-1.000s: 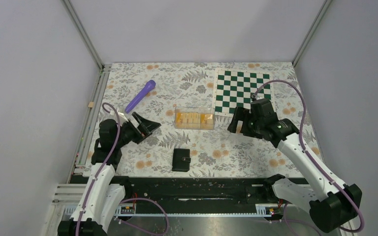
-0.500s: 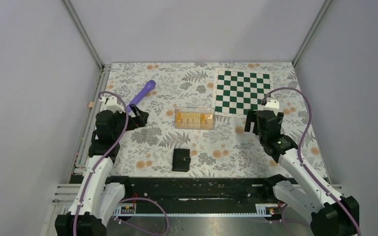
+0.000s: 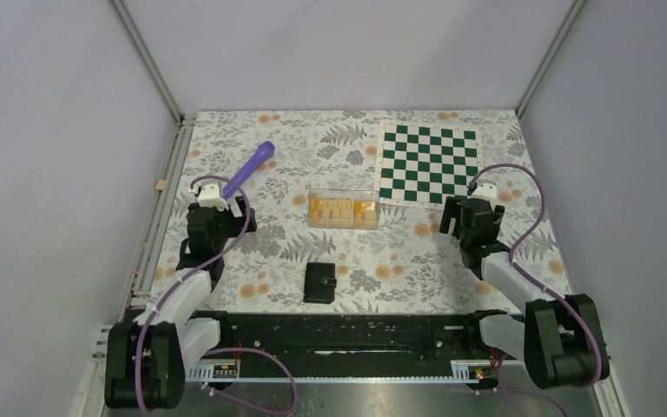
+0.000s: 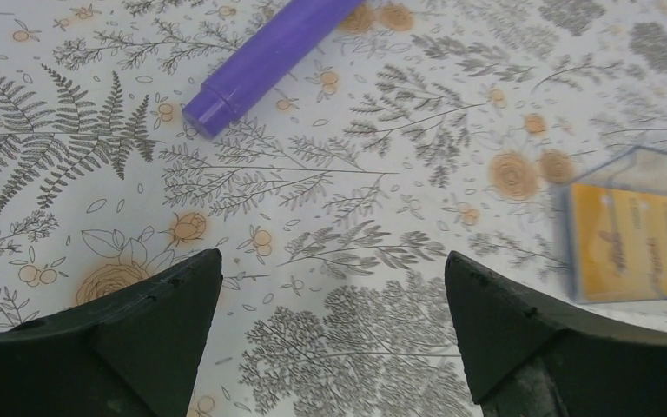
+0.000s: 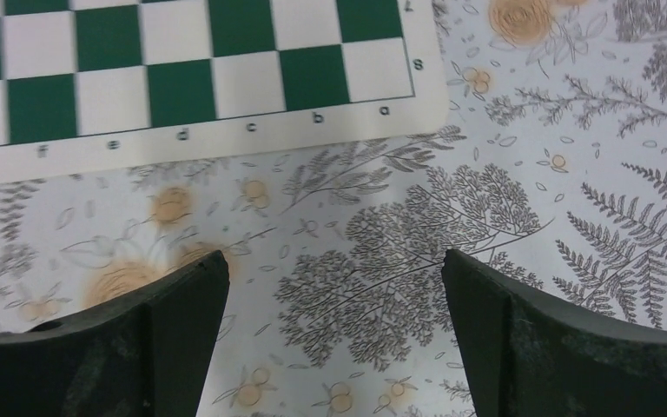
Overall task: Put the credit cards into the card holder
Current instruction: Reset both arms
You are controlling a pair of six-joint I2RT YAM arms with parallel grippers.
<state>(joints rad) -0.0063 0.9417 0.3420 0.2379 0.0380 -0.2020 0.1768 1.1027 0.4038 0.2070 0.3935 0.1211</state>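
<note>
The black card holder (image 3: 320,282) lies closed on the floral cloth near the front middle. The orange credit cards (image 3: 342,208) sit inside a clear plastic box (image 3: 342,210) at the table's middle; a yellow card in the box also shows at the right edge of the left wrist view (image 4: 634,243). My left gripper (image 3: 226,217) is open and empty, low over the cloth at the left, well left of the box. My right gripper (image 3: 465,219) is open and empty at the right, just below the chessboard's near corner. Both are apart from the wallet.
A purple toy microphone lies at the back left, ahead of the left gripper (image 4: 265,61). A green-and-white chessboard mat (image 3: 428,162) covers the back right (image 5: 182,69). Metal frame rails edge the table.
Both arms have come down: the left gripper moved left, the right gripper moved right. Wallet, box and microphone have not moved.
</note>
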